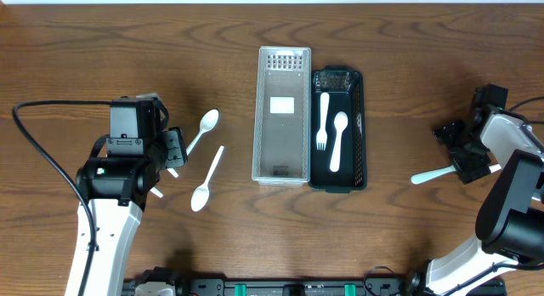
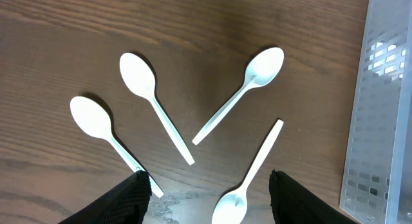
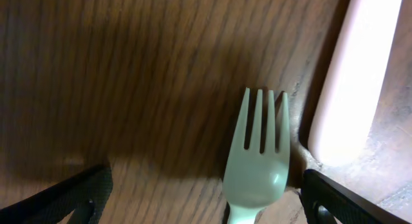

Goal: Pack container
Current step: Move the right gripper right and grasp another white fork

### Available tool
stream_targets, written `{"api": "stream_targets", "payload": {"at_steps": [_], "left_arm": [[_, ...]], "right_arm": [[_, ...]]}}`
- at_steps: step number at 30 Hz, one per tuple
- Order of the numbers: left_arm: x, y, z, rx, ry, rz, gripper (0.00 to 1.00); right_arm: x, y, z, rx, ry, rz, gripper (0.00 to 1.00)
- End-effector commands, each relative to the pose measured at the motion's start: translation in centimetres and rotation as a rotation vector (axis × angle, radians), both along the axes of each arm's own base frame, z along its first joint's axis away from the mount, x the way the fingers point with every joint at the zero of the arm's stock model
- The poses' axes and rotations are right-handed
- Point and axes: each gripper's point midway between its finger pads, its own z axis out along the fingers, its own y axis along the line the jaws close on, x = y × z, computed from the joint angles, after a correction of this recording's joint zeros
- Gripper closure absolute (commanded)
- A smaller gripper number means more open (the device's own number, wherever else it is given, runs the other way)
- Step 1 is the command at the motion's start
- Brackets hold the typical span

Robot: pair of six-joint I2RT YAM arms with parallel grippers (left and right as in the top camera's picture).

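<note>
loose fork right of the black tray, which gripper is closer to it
Right. The right gripper hangs over the fork; the left gripper is far across the table, over the spoons.

The table (image 1: 85, 41) is being viewed from straight above; spoons (image 2: 136, 73) are being framed closely by the left wrist, a fork (image 3: 256, 172) by the right, both shared overhead.

Even bright overhead light; right wrist view dim; fork (image 3: 256, 176) softly blurred

I can read no text, brand or number anywhere I look, only a white label (image 1: 282, 105) in the clear tray (image 1: 281, 156) near the middle of the desk, too small to make out
</note>
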Motion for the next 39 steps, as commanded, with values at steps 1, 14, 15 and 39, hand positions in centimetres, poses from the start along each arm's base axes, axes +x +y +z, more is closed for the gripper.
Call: {"api": "stream_targets", "payload": {"at_steps": [1, 14, 15, 39], "left_arm": [[0.3, 0.2, 0.7, 0.01, -0.014, 0.0, 0.38], [0.3, 0.2, 0.7, 0.01, -0.014, 0.0, 0.38], [0.3, 0.2, 0.7, 0.01, -0.014, 0.0, 0.38], [0.4, 0.2, 0.7, 0.009, -0.014, 0.0, 0.38]], "right_arm": [[-1.2, 0.3, -1.0, 0.015, 0.041, 0.012, 0.12], [-1.3, 0.3, -1.0, 0.016, 0.048, 0.019, 0.55], [-1.3, 0.3, -1.0, 0.016, 0.048, 0.019, 0.59], [1.9, 2.4, 2.2, -0.006, -0.036, 0.238, 0.99]]}}
